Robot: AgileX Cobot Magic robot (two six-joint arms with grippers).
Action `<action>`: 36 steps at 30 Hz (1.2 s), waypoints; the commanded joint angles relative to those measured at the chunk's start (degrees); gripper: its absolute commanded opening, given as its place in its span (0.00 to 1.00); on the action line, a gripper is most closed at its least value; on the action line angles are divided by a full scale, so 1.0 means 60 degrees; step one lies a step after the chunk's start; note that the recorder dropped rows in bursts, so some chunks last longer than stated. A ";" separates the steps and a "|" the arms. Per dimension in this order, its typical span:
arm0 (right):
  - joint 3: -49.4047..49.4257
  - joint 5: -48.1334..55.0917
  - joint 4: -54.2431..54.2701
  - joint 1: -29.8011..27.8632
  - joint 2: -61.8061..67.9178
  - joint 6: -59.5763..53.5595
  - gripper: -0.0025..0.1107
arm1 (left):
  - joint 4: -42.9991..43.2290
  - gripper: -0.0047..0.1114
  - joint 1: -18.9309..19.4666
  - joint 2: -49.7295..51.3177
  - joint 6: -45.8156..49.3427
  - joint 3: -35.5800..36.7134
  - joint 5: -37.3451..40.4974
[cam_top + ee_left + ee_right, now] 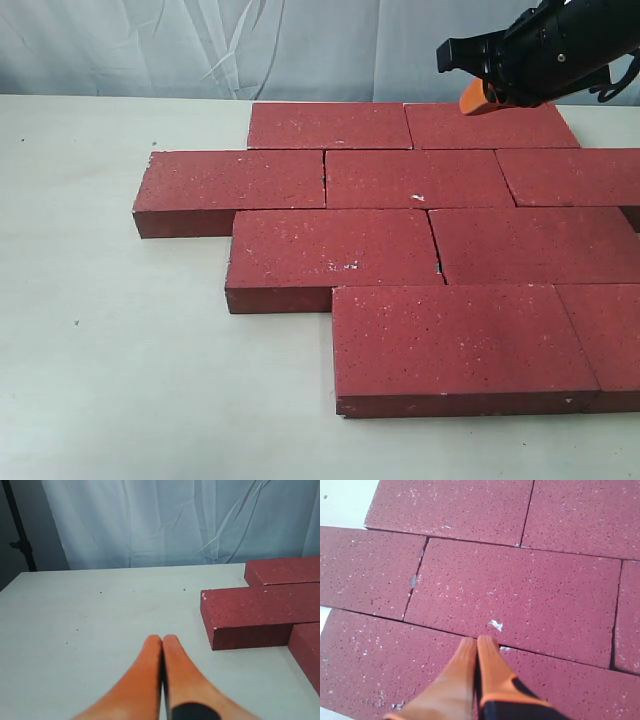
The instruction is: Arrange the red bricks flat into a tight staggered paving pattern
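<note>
Several dark red bricks (pixel 420 178) lie flat on the pale table (pixel 110 360) in four offset rows, edges touching. The row ends step out to the left, the leftmost being one brick (pixel 230 190). My right gripper (pixel 478 97), orange-tipped, hovers above the back row, shut and empty; its wrist view has the fingertips (pixel 477 642) pressed together over a seam between bricks (pixel 515 595). The left gripper (pixel 162 640) is shut with nothing in it, above bare table short of the leftmost brick (pixel 255 615). It is out of the exterior view.
A wrinkled white curtain (pixel 220 45) hangs behind the table's far edge. A dark stand (pixel 20 535) stands off the table's far corner in the left wrist view. The brick field runs past the right edge of the exterior view.
</note>
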 commanded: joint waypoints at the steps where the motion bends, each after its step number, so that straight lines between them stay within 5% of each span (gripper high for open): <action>1: -0.0030 -0.0104 -0.0056 -0.0049 -0.0094 -0.0003 0.02 | -0.0116 0.04 0.0012 -0.0976 -0.0052 0.0950 -0.0298; 24: -0.0030 -0.0184 -0.0033 -0.0049 -0.0094 -0.0003 0.02 | -0.0081 0.04 0.0012 -0.1282 -0.0144 0.1615 -0.0608; 29: -0.0030 -0.0184 -0.0033 -0.0049 -0.0094 -0.0003 0.02 | 0.1948 0.04 0.0012 -0.1282 -0.2798 0.1615 -0.0589; 36: -0.0030 -0.0184 -0.0033 -0.0049 -0.0094 -0.0003 0.02 | 0.2027 0.04 0.0012 -0.1282 -0.2985 0.1615 -0.0609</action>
